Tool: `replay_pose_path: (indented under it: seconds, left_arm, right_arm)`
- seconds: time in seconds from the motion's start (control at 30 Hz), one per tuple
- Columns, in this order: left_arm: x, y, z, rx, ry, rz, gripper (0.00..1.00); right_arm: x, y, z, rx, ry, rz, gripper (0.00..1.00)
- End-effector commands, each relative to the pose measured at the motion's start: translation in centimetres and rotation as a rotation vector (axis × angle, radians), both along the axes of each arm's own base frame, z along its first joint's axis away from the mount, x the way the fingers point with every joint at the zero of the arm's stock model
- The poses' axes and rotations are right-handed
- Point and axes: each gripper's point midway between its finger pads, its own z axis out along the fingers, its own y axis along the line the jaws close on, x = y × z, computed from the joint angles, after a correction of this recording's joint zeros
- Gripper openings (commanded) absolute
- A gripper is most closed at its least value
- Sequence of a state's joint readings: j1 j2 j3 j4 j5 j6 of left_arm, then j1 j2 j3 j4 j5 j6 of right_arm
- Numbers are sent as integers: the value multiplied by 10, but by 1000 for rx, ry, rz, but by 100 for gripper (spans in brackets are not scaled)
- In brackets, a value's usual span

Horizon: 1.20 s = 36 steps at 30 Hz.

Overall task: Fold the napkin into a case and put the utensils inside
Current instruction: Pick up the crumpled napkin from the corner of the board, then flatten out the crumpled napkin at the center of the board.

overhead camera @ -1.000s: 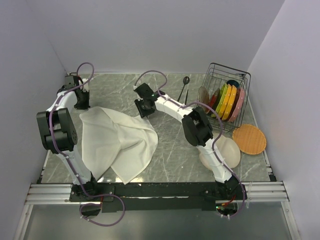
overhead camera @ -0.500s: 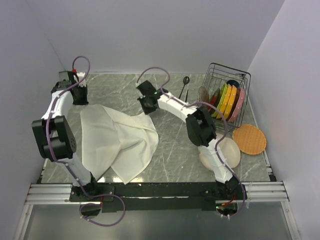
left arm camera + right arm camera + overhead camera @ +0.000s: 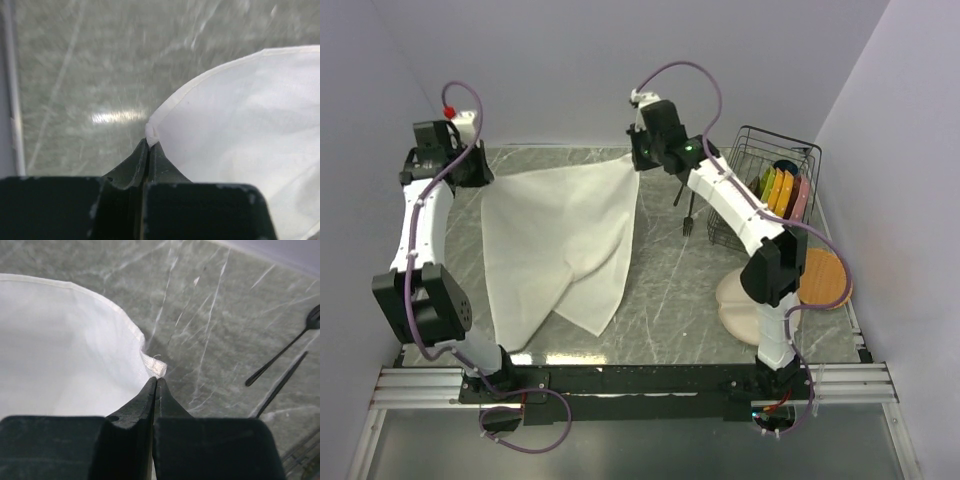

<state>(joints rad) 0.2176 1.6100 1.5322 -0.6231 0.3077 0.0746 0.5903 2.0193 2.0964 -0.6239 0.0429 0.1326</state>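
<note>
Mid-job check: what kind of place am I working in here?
Probably a robot test cell staged as a dining setup: plain walls box in a marble-look table, a wire dish rack holds colourful plates, and a cream napkin drapes onto the table.

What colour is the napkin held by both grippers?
Plain cream-white; the napkin shows best in the right wrist view.

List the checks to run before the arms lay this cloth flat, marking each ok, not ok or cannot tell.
1. Left hand pinching a cloth corner: ok.
2. Right hand pinching the other far corner: ok.
3. Edge between the hands pulled fairly straight: ok.
4. Whole cloth spread out: not ok, near part folded over.
5. Cutlery clear of the cloth: ok.
6. Grip firm enough to hold: cannot tell.
</note>
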Motion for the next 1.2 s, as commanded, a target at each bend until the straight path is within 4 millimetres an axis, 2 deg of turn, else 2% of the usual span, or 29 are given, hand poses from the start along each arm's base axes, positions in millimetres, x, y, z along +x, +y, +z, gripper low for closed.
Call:
replay_pose_path:
  seconds: [0.0, 0.07, 0.1, 0.17, 0.2, 0.27, 0.3, 0.37, 0.4, 0.43, 0.47, 0.5, 0.53, 0.57, 0.6, 0.67, 0.7, 0.73, 0.83, 0.9, 1.0, 1.07, 1.17]
  left_arm:
    - [-14, -9, 150, 11, -370, 11, 1]
    - [-24, -9, 191, 38, -475, 19, 1]
    - [-29, -9, 204, 15, -504, 45, 1]
    - [-43, -10, 238, 33, -602, 59, 1]
    - [-49, -10, 249, 38, -632, 68, 1]
    - [-68, -13, 276, 54, -713, 72, 1]
    - [-75, -13, 287, 59, -746, 79, 1]
    - [-95, -16, 307, 64, -805, 94, 1]
    - [-103, -18, 314, 60, -826, 98, 1]
    - [-109, -17, 318, 64, -838, 105, 1]
    - [-125, -20, 328, 65, -871, 111, 1]
    - [-132, -21, 331, 66, -884, 117, 1]
    - [-139, -22, 334, 63, -893, 124, 1]
    - [-156, -24, 343, 67, -928, 130, 1]
    - [-164, -26, 346, 66, -942, 131, 1]
    - [-188, -30, 358, 69, -990, 139, 1]
    - [-196, -32, 362, 67, -1005, 139, 1]
    - [-203, -34, 364, 65, -1011, 139, 1]
    - [-223, -38, 376, 67, -1043, 140, 1]
    - [-230, -35, 380, 71, -1040, 164, 1]
    - [-228, -30, 382, 79, -1025, 189, 1]
    - [-216, -24, 377, 84, -998, 211, 1]
    - [-188, -9, 360, 101, -925, 256, 1]
  right_arm:
    - [9, -44, 115, 110, -232, -77, 0]
    - [0, -52, 154, 147, -322, -66, 0]
    - [-11, -58, 172, 165, -361, -56, 0]
    - [-20, -61, 197, 189, -430, -37, 0]
    - [-30, -66, 213, 200, -466, -30, 0]
    - [-40, -72, 232, 204, -521, -22, 0]
    - [-51, -78, 248, 217, -555, -19, 0]
    - [-63, -83, 265, 234, -594, -8, 0]
    - [-76, -89, 278, 251, -621, -4, 0]
    - [-82, -92, 285, 260, -636, -1, 0]
    - [-89, -94, 290, 267, -646, 0, 0]
    - [-103, -96, 297, 277, -663, 27, 0]
    - [-111, -97, 301, 269, -681, 44, 0]
    - [-116, -97, 298, 256, -680, 60, 0]
    - [-135, -98, 309, 269, -709, 84, 0]
    - [-149, -98, 309, 255, -726, 108, 0]
    - [-165, -104, 317, 262, -751, 114, 0]
    - [-175, -100, 318, 264, -757, 134, 0]
    - [-198, -100, 324, 281, -769, 165, 0]
    - [-200, -105, 328, 291, -763, 140, 0]
    - [-196, -105, 328, 309, -738, 113, 0]
    - [-191, -103, 324, 310, -721, 99, 0]
    - [-172, -88, 303, 290, -668, 95, 0]
